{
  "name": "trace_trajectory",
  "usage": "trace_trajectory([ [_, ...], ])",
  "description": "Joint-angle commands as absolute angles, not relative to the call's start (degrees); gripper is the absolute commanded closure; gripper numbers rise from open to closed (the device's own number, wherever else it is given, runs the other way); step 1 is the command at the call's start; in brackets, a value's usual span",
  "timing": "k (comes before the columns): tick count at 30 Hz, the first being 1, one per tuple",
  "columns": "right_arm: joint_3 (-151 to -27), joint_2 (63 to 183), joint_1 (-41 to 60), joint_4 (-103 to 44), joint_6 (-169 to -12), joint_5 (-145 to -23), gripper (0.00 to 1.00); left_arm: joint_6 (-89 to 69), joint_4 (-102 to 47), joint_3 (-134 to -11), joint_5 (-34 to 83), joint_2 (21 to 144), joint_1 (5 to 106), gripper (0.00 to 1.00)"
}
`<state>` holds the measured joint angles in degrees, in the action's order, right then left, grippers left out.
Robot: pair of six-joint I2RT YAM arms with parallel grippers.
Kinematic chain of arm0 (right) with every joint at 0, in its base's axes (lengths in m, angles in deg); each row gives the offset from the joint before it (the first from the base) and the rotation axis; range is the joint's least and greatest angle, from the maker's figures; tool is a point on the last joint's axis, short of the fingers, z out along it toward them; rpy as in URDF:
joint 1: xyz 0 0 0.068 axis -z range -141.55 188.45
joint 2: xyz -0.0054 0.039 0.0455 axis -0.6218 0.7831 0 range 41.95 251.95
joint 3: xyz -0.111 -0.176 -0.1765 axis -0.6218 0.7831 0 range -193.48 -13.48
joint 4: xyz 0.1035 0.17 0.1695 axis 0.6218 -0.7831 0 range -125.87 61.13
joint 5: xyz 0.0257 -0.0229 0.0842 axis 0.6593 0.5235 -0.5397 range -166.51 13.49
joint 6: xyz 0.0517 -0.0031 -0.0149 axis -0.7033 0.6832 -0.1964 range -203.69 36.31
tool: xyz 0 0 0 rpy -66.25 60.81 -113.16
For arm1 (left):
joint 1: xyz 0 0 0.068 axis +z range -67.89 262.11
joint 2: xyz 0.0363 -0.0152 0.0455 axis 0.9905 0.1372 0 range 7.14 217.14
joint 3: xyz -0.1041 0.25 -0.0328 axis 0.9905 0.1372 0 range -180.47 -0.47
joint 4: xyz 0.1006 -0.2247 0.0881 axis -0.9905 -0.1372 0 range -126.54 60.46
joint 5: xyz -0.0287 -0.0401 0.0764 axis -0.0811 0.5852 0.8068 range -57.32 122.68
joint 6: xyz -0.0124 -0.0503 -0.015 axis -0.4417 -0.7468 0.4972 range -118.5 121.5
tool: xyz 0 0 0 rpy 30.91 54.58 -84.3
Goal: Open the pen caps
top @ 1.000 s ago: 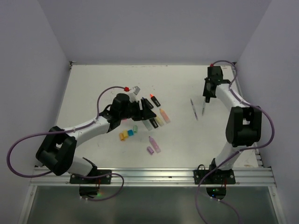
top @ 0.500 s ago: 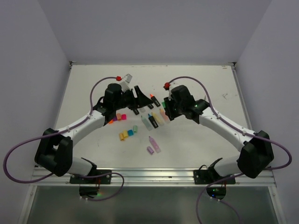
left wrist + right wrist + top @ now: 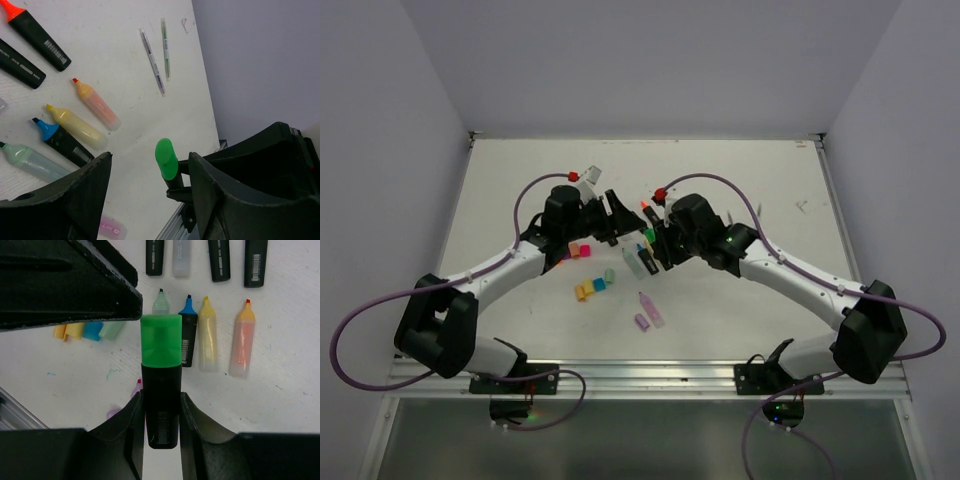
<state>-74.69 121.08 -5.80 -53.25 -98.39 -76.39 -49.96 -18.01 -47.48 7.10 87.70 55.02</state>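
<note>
Right gripper [image 3: 161, 406] clamped on black highlighter body [image 3: 161, 390], held above the tabletop [image 3: 75, 370] — green cap [image 3: 161, 340] on its end. Left gripper [image 3: 150, 166] wide open, fingers either side of the cap — not closed on it.

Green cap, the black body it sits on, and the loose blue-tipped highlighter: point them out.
green cap [image 3: 161, 340], right wrist view, middle of its side
black body [image 3: 161, 405], right wrist view, barrel below the cap
blue-tipped highlighter [image 3: 188, 335], right wrist view, mid barrel
</note>
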Motion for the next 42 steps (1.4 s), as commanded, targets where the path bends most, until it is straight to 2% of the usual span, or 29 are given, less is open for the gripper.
trace_trajectory([
  [1, -78.34, 121.04, -6.2, -49.88, -100.04, -78.53, 1.0, -51.32, -14.16, -46.79, 5.26, 86.42, 54.52, 0.35],
  [13, -79.66, 122.1, -6.64, -47.15, -101.45, -79.85, 1.0, -53.43, -10.91, -46.53, 3.86, 88.44, 52.76, 0.42],
  [19, -79.31, 121.75, -6.81, -47.06, -101.88, -80.11, 1.0, -53.43, -10.91, -46.18, 4.38, 88.18, 52.58, 0.53],
  [22, -78.69, 121.14, -6.99, -46.8, -102.06, -80.29, 1.0, -53.43, -10.65, -46.26, 4.65, 88.18, 52.58, 0.63],
  [25, -78.6, 121.05, -7.16, -46.8, -101.89, -81.16, 1.0, -53.43, -10.56, -46.35, 4.65, 88.62, 52.67, 0.96],
  [26, -78.69, 121.22, -7.25, -46.71, -101.71, -81.6, 0.98, -53.43, -10.56, -46.35, 4.65, 88.62, 52.58, 1.0],
  [29, -78.87, 122.28, -7.25, -47.06, -101.36, -81.26, 0.66, -54.3, -9.51, -46.18, 3.6, 89.06, 52.67, 1.0],
  [32, -78.78, 123.33, -7.25, -46.01, -101.53, -81.08, 0.56, -56.32, -7.13, -45.21, 2.8, 89.06, 52.58, 1.0],
  [34, -78.87, 123.95, -7.25, -45.57, -101.45, -80.82, 0.56, -56.68, -7.22, -45.12, 2.8, 88.8, 52.67, 1.0],
  [37, -78.69, 124.92, -7.25, -45.04, -101.44, -81.43, 0.6, -56.86, -7.57, -45.03, 3.42, 87.74, 52.58, 1.0],
  [39, -78.34, 124.91, -7.34, -44.87, -101.8, -81.17, 0.96, -56.59, -8.36, -45.56, 4.73, 87.04, 52.76, 1.0],
  [40, -78.17, 124.92, -7.43, -45.21, -102.06, -80.82, 1.0, -56.42, -9.14, -45.82, 5.26, 86.78, 52.84, 1.0],
  [42, -78.16, 125.53, -8.21, -47.05, -101.89, -79.6, 1.0, -56.5, -9.33, -46.35, 7.02, 86.16, 53.63, 1.0],
])
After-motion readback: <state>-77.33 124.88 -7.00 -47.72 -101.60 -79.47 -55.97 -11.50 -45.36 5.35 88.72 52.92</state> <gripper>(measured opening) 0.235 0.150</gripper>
